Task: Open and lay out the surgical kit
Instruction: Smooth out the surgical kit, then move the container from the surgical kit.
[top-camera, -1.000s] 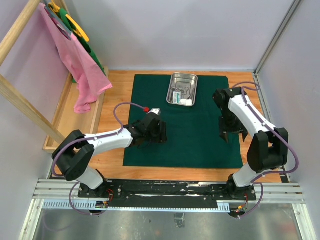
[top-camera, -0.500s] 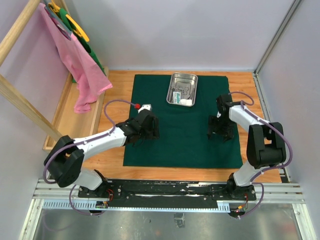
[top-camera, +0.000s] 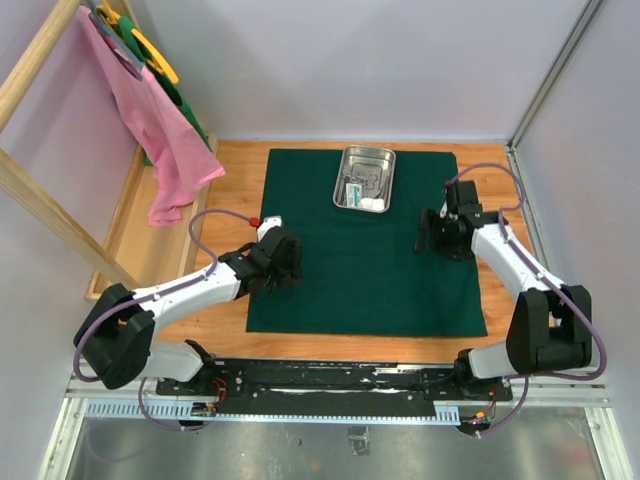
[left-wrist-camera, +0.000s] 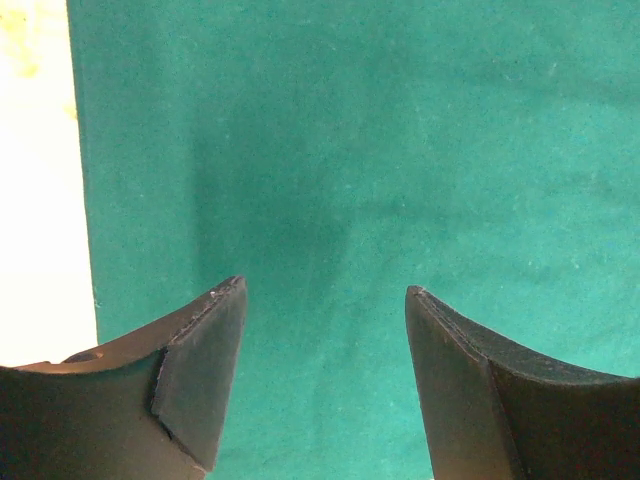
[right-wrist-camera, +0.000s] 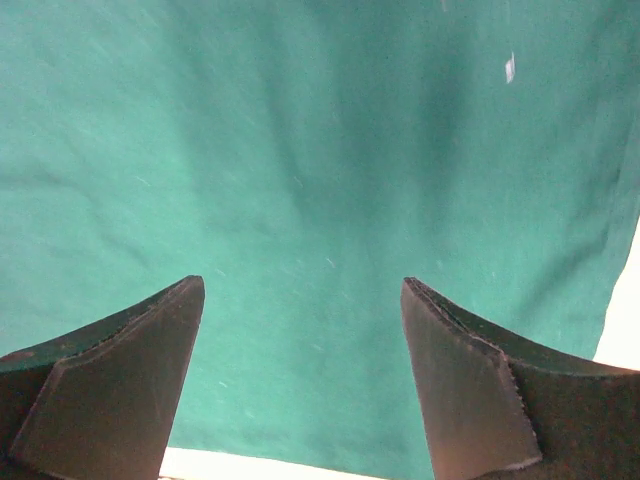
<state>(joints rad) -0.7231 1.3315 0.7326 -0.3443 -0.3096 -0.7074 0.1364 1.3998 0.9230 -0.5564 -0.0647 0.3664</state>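
A dark green cloth (top-camera: 365, 250) lies spread flat across the middle of the wooden table (top-camera: 235, 170). A shiny steel tray (top-camera: 370, 158) sits at the cloth's upper edge, just right of centre. Inside the tray are slim steel clamps (top-camera: 372, 183), a small white packet (top-camera: 354, 190) and a white gauze wad (top-camera: 377, 204). The left gripper (top-camera: 283, 262) hovers low over the cloth's left edge, fingers (left-wrist-camera: 200, 350) spread wide with nothing between them. The right gripper (top-camera: 432, 235) hangs over the cloth's right side, below and right of the tray, equally wide and empty. A pink cloth (top-camera: 150, 120) drapes from a wooden rack in the upper left of the frame.
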